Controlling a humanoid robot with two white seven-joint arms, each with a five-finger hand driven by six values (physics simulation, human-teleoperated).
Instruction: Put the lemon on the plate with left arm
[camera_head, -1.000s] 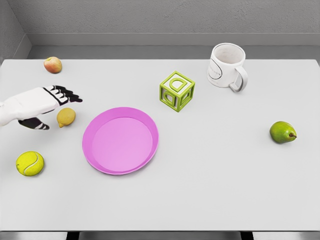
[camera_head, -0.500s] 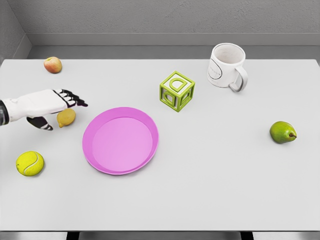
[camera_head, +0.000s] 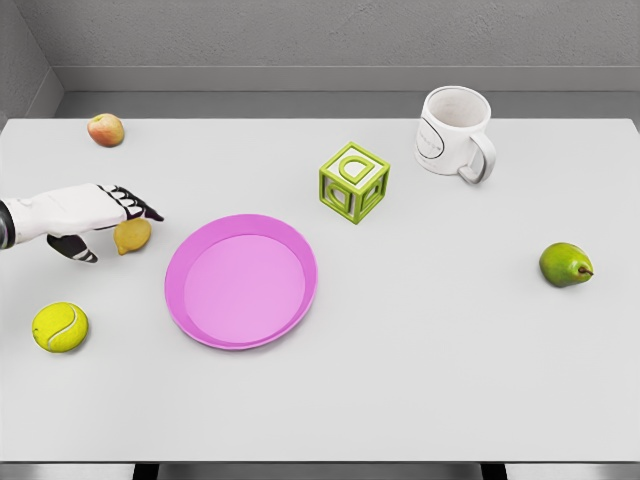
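At the left of the frame, the white left hand (camera_head: 95, 215) spreads its black-tipped fingers (camera_head: 138, 207) over the small yellow lemon (camera_head: 132, 236), beside the round pink plate (camera_head: 241, 281) on the white bench (camera_head: 450, 340).

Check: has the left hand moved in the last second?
Yes. The left hand has dropped lower and closed in over the lemon, which hasn't shifted from its spot left of the plate. Fingers remain open, not yet gripping.

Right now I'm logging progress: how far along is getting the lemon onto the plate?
Early. Done: the left hand has reached the lemon, its fingers open over it and the thumb beside it. In hand: the grasp, not visibly closed yet. Left: lifting the lemon off the table and setting it on the pink plate, which holds nothing.
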